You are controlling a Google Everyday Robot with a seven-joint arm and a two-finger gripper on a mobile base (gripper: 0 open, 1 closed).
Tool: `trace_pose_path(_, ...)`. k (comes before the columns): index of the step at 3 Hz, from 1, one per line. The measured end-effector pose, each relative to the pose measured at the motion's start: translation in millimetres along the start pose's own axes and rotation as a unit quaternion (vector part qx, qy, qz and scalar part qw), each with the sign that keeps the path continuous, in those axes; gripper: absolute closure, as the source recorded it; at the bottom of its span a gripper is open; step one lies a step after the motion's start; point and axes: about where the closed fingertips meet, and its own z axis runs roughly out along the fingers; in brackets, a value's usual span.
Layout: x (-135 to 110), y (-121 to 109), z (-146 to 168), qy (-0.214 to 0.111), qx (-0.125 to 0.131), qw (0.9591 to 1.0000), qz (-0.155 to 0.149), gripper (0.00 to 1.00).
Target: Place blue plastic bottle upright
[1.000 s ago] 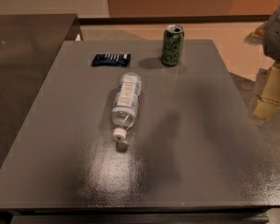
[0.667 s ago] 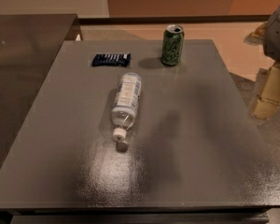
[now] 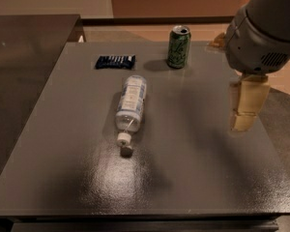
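Note:
The blue plastic bottle lies on its side near the middle of the grey table. Its white cap points toward the table's front edge. Its label is white and pale blue. My gripper hangs from the grey arm above the table's right side. It is well to the right of the bottle and does not touch it. Nothing shows in the gripper.
A green soda can stands upright at the back of the table, right of centre. A flat dark-blue snack wrapper lies at the back, behind the bottle. A darker table adjoins on the left.
The arm and gripper have moved left, from beyond the table's right edge to over its right side. The bottle, can and wrapper have not moved.

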Motion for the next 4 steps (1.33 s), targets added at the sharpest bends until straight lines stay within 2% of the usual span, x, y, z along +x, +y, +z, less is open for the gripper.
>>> trace_pose_path(1, -46.1, 3.2, 24.7, -0.013, -0.019, 0.9945, -0.102, 0.00)
trace_pose_path(2, -97.7, 3.5, 46.2, -0.040, -0.033, 0.9759, -0.212, 0.00)
trace_pose_path(3, -146.0, 8.2, 64.1, -0.064, -0.056, 0.9433, -0.321, 0.00)
trace_pose_path(4, -185.4, 15.1, 83.7, -0.083, -0.077, 0.8995, -0.422, 0.00)
